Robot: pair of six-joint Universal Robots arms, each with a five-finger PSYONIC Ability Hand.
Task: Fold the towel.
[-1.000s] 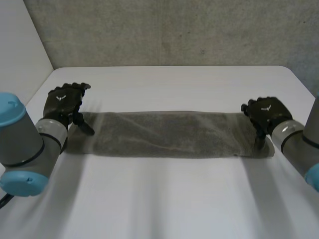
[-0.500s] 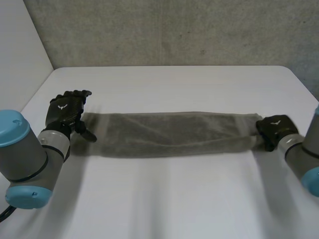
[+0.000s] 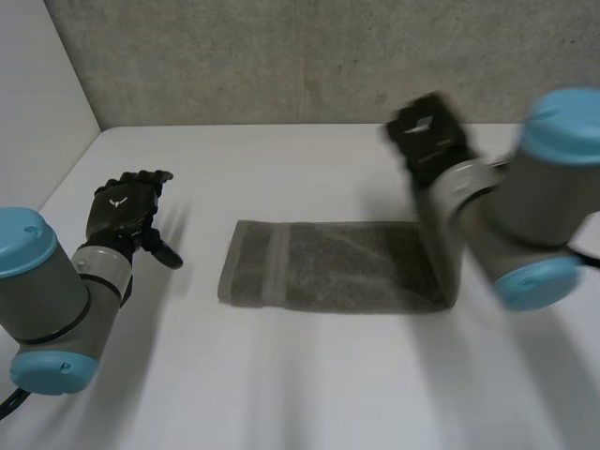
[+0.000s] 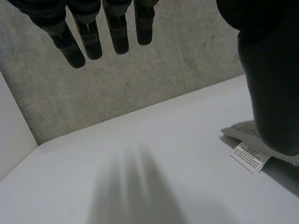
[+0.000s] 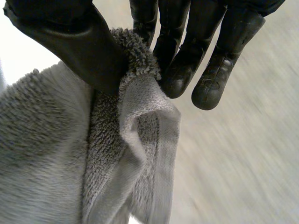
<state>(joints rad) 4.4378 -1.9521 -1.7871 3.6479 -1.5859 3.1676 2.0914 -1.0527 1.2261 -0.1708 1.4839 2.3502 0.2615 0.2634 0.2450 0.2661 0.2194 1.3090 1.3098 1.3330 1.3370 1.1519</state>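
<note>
A grey towel (image 3: 328,267) lies as a long folded strip across the middle of the white table (image 3: 309,384). Its right end rises off the table to my right hand (image 3: 427,136), which is held up above the strip's right part. In the right wrist view the thumb (image 5: 70,42) and fingers (image 5: 177,51) pinch the towel's edge (image 5: 135,112), and the cloth hangs below them. My left hand (image 3: 122,211) hovers left of the towel, apart from it, fingers (image 4: 93,35) straight. Past its thumb (image 4: 271,70) lies the towel's left end with a white label (image 4: 251,157).
A rough grey wall (image 3: 309,56) runs behind the table's far edge, and a white panel (image 3: 37,84) stands at the far left. Bare tabletop lies in front of the towel and around my left hand.
My right hand shut on the towel's right end, lifted it and carried it left and toward the wall. The towel's left end slid right, away from my left hand, which barely moved.
</note>
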